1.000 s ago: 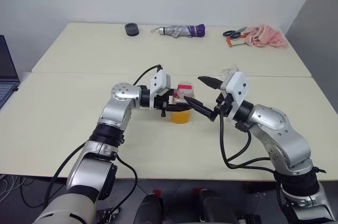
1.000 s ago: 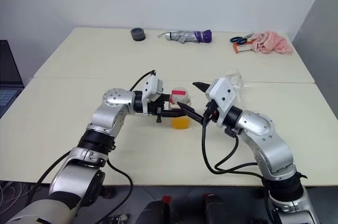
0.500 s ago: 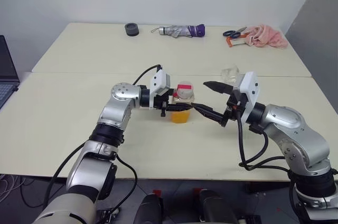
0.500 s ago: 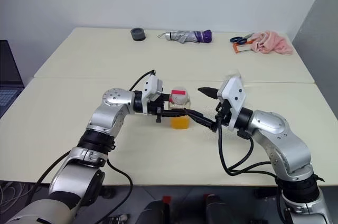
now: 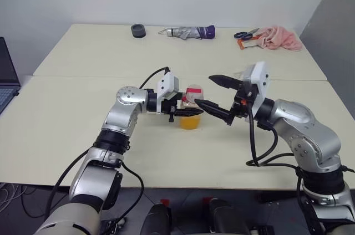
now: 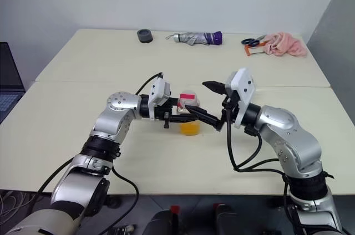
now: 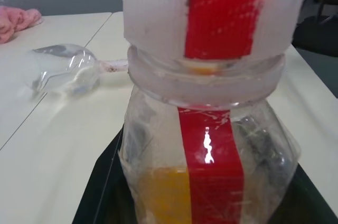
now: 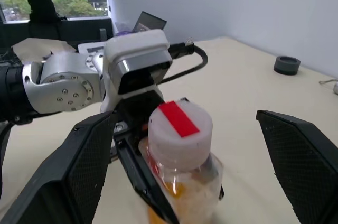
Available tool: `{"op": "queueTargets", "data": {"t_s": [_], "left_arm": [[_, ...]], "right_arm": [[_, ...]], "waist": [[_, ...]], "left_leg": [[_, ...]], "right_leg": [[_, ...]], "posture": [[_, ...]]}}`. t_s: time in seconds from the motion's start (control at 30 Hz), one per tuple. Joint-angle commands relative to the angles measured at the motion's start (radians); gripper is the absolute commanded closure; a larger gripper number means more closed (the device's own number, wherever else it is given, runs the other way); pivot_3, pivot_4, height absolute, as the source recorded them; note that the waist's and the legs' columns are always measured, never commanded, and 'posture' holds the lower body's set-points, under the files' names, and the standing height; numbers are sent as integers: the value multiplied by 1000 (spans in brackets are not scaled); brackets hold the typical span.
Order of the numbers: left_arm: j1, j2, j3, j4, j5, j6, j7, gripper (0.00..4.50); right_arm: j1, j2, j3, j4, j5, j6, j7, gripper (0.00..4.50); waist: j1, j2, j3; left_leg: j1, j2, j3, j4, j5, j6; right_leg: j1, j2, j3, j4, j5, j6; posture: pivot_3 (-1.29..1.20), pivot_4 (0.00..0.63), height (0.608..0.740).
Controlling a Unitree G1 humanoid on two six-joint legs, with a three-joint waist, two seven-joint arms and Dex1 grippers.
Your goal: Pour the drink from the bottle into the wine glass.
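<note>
Between left pincer [image 5: 186, 112] fingers: bottle [image 5: 191, 108], upright.

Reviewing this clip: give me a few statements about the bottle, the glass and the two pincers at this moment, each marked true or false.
1. The left pincer is shut on the bottle. True.
2. The cap is off the bottle. False: the white cap with its red strip sits on the neck.
3. The right pincer is open. True: its fingers stand wide apart beside the cap.
4. The wine glass stands upright. False: it lies on its side on the table.
5. The bottle holds the drink, an orange liquid in its lower part. True.
</note>
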Motion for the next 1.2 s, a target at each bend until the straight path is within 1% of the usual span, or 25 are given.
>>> {"op": "queueTargets", "data": {"t_s": [0.03, 0.3, 0.7, 0.8, 0.83, 0.87, 1.0, 1.03, 1.1, 1.2], "left_arm": [[-12, -6, 30, -55, -47, 19, -9, 2714], [-3, -3, 47, -79, -79, 54, -4, 2714], [8, 4, 31, -99, -59, 48, -6, 2714], [14, 3, 30, -111, -59, 53, 0, 2714], [15, 3, 31, -114, -59, 55, 2, 2714], [17, 3, 30, -117, -58, 56, 3, 2714], [23, 3, 29, -130, -59, 63, 9, 2714], [24, 3, 29, -131, -60, 64, 10, 2714], [25, 3, 29, -133, -60, 64, 11, 2714], [30, 3, 29, -141, -61, 67, 14, 2714]], "right_arm": [[-28, 10, 9, 16, -6, -13, 7, 0], [-47, 26, 21, 54, -10, -25, 30, 0], [-72, 55, 28, 90, -43, -53, 36, 0], [-75, 55, 29, 92, -45, -56, 38, 549], [-75, 54, 33, 92, -48, -58, 41, 842], [-76, 55, 35, 92, -49, -60, 42, 1262], [-78, 55, 40, 87, -55, -71, 52, 2586], [-78, 56, 39, 86, -53, -74, 53, 2660], [-77, 67, 30, 85, -38, -78, 53, 2659], [-62, 106, -22, 72, 57, -36, 38, 2659]], "waist": [[1, 0, 0], [1, 0, 0], [1, 0, 0], [1, 0, 0], [1, 0, 0], [1, 0, 0], [1, 0, 0], [1, 0, 0], [1, 0, 0], [1, 0, 0]], "left_leg": [[0, 0, 0, 0, 0, 0], [0, 0, 0, 0, 0, 0], [0, 0, 0, 0, 0, 0], [0, 0, 0, 0, 0, 0], [0, 0, 0, 0, 0, 0], [0, 0, 0, 0, 0, 0], [0, 0, 0, 0, 0, 0], [0, 0, 0, 0, 0, 0], [0, 0, 0, 0, 0, 0], [0, 0, 0, 0, 0, 0]], "right_leg": [[0, 0, 0, 0, 0, 0], [0, 0, 0, 0, 0, 0], [0, 0, 0, 0, 0, 0], [0, 0, 0, 0, 0, 0], [0, 0, 0, 0, 0, 0], [0, 0, 0, 0, 0, 0], [0, 0, 0, 0, 0, 0], [0, 0, 0, 0, 0, 0], [0, 0, 0, 0, 0, 0], [0, 0, 0, 0, 0, 0]], "posture": [[0, 150, 740], [0, 150, 740], [0, 150, 740], [0, 150, 740], [0, 150, 740], [0, 150, 740], [0, 150, 740], [0, 150, 740], [0, 150, 740], [0, 150, 740]]}}
